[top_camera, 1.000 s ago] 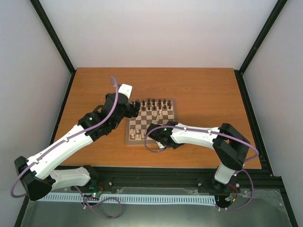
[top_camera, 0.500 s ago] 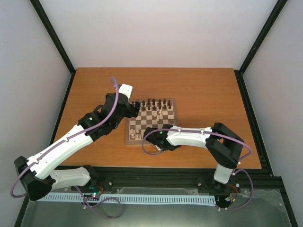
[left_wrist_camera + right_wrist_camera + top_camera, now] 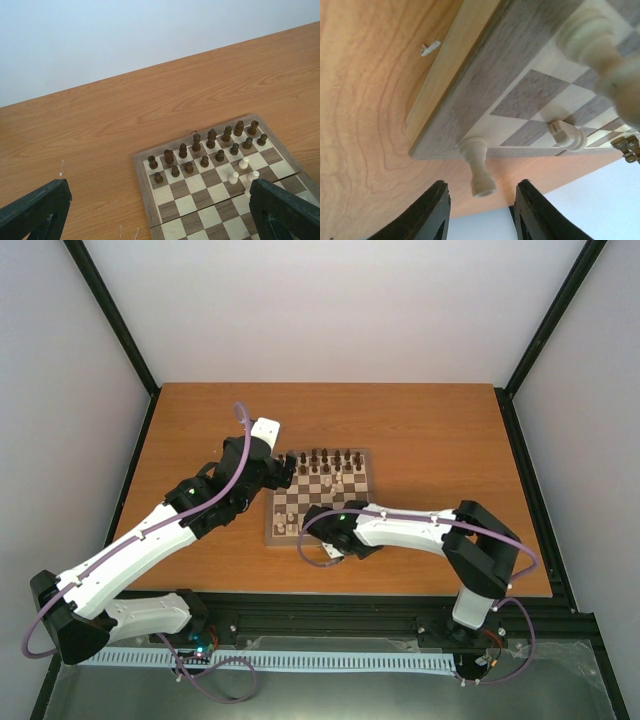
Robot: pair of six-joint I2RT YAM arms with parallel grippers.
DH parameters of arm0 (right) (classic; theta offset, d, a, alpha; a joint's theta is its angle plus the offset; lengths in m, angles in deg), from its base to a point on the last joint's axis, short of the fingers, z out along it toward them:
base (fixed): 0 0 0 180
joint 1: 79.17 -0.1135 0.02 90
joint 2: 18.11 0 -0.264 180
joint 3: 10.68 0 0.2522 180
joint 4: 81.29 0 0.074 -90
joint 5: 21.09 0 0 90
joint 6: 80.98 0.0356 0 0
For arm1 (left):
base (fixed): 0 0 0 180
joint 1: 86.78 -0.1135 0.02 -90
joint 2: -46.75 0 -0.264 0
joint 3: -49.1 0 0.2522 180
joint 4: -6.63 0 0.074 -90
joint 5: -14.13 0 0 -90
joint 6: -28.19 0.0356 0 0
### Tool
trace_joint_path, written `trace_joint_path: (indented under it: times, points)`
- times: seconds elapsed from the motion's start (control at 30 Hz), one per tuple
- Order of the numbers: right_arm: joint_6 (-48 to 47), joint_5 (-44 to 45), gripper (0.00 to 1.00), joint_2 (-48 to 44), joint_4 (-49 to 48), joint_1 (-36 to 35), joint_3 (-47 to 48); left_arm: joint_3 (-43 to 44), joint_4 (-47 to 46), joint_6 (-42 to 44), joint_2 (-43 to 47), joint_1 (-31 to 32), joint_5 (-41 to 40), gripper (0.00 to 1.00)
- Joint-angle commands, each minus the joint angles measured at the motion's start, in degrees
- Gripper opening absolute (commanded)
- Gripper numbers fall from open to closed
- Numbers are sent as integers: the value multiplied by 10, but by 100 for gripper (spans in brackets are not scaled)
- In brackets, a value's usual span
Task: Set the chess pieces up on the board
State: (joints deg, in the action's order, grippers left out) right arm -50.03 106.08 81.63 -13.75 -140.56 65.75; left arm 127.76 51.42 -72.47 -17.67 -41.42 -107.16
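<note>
R claw [image 3: 482, 186] apart round cream pawn [image 3: 476, 160] at board [image 3: 485, 90] corner, cream pcs [image 3: 567, 135] near; L claw [image 3: 160, 210] apart.

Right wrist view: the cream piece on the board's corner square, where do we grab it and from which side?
Grip the cream piece by the narrow stem under its head, coming in at a slant, where the right gripper sits with jaws open either side. It stands upright at the board corner; the nearest cream neighbour stands apart.
</note>
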Motion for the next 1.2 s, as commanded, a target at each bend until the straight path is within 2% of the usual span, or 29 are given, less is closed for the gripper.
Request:
trace_joint_path:
  times: [0.0, 0.13, 0.3, 0.4, 0.53, 0.67, 0.83, 1.0, 1.17]
  points:
    - [23, -71, 38, -59, 42, 20, 36, 15, -1, 7, 6, -4, 1, 100]
    - [51, -208, 39, -106, 64, 87, 71, 17, -1, 5, 6, -4, 5, 100]
    - [121, -415, 37, -129, 56, 211, 111, 18, 1, 4, 4, -4, 9, 100]
    - [168, -482, 35, -122, 33, 253, 109, 18, 3, 3, 1, -4, 11, 100]
    - [190, -462, 34, -109, -20, 254, 78, 17, 0, 5, 1, -4, 9, 100]
    - [144, -431, 32, -89, -36, 255, 68, 15, -2, 7, 0, -4, 10, 100]
    - [13, -386, 32, -68, -42, 257, 71, 15, -2, 10, -2, -4, 13, 99]
    - [-96, -378, 31, -48, -54, 257, 85, 15, -3, 16, -2, -4, 14, 99]
    - [-184, -365, 37, -27, -60, 257, 84, 14, -5, 21, -3, -4, 14, 99]
